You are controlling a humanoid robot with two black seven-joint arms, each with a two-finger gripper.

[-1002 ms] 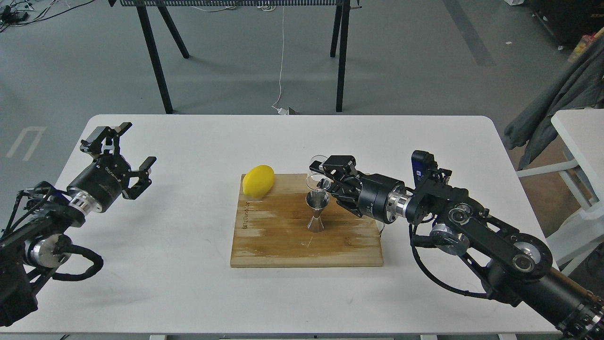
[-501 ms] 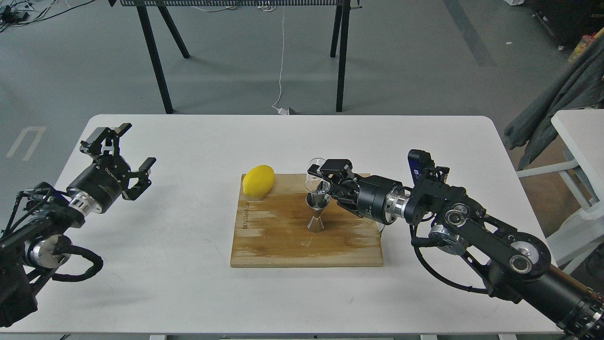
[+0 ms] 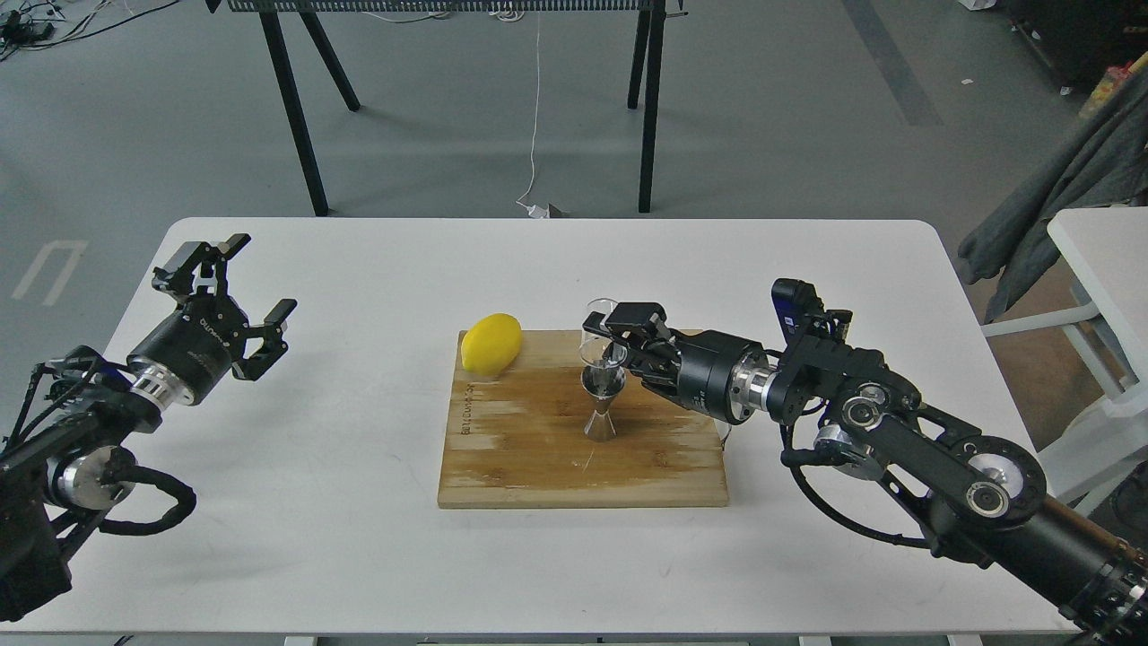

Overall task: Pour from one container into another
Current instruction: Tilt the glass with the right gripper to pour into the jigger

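Right gripper [image 3: 608, 334] is clamping the small glass cup [image 3: 598, 336] around centre frame, holding it directly above the steel jigger [image 3: 603, 402], which is standing upright on the wooden board [image 3: 538, 458]. Lemon [image 3: 491, 344] is sitting at the board's upper-left corner. Left gripper [image 3: 240, 287] is hanging spread wide and empty over the white table [image 3: 359, 269], left side of frame.

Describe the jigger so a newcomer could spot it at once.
On the white table lies a wooden board. Near its middle stands the jigger, under the glass cup in the right gripper. It alone is shiny steel, hourglass-shaped.
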